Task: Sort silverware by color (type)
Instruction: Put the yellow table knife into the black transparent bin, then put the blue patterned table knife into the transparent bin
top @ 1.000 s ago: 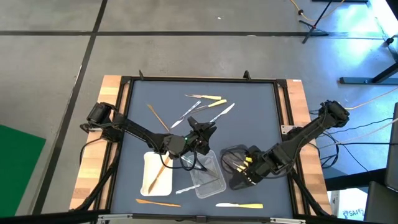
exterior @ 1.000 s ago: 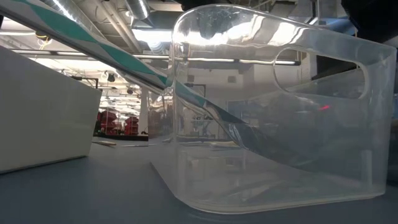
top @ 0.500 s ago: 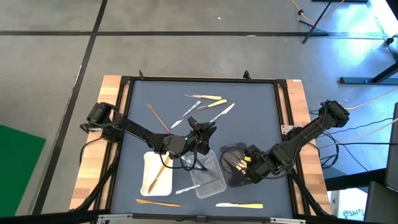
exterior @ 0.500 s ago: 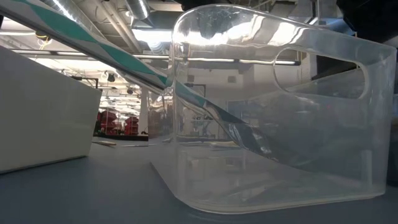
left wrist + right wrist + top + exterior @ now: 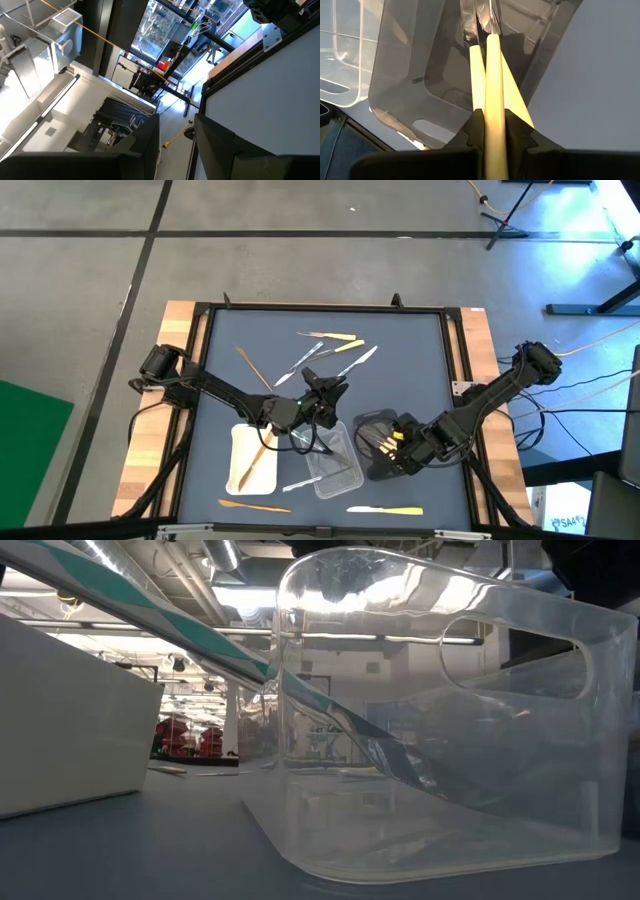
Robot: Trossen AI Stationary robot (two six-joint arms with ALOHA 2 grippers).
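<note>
1. A pale yellow utensil (image 5: 493,100) is sitting clamped between the right gripper's (image 5: 398,452) two dark fingers (image 5: 517,132), its handle running forward over the black tray (image 5: 372,448); more yellow pieces are lying inside that tray.
2. The right arm is reaching in from the table's right edge, elbow raised, wrist angled down over the black tray's near end.
3. The left gripper (image 5: 322,388) is hovering above the mat just beyond the clear tray (image 5: 330,465); its fingers (image 5: 147,140) are standing apart, gripping nothing. The left arm is stretching diagonally from the left edge.
4. A wooden utensil (image 5: 262,452) is leaning across the white tray (image 5: 243,472).
5. Loose silverware (image 5: 335,350) is lying scattered on the far part of the mat; other pieces are lying near the front edge.
</note>
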